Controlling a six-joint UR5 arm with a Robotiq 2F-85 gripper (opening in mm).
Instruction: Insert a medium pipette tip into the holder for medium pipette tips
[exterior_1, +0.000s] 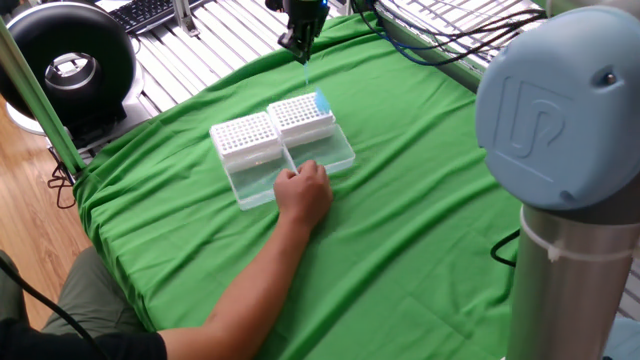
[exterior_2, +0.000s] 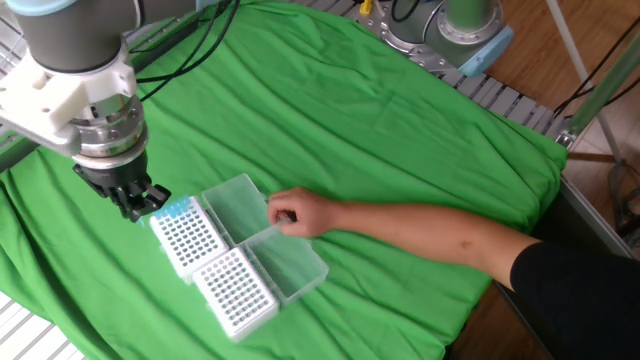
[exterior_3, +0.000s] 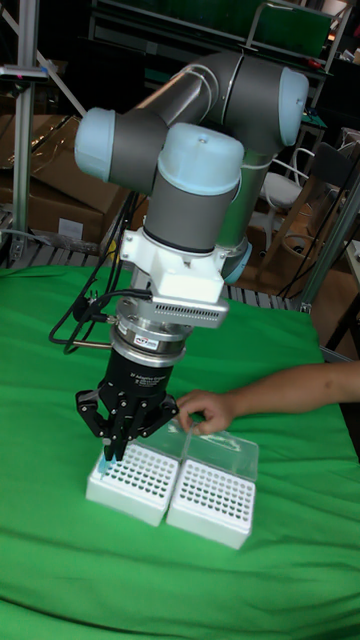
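Note:
Two white racks stand side by side on the green cloth. The holder for medium pipette tips (exterior_1: 301, 114) (exterior_2: 186, 238) (exterior_3: 133, 479) is the one with a few blue tips at one corner. My gripper (exterior_1: 301, 44) (exterior_2: 143, 205) (exterior_3: 113, 455) hangs just above that corner, shut on a pale pipette tip (exterior_1: 305, 72) that points down. In the tall fixed view the tip's end (exterior_3: 105, 463) is at the rack's left edge; whether it touches a hole I cannot tell. The holder's clear lid (exterior_1: 331, 150) lies open beside it.
The second white rack (exterior_1: 244, 134) (exterior_2: 235, 291) (exterior_3: 213, 498) sits against the holder, its clear lid (exterior_1: 255, 183) open. A person's hand (exterior_1: 305, 190) (exterior_2: 294, 211) (exterior_3: 205, 408) rests on the lids, the arm stretching across the cloth. Cables trail behind the gripper.

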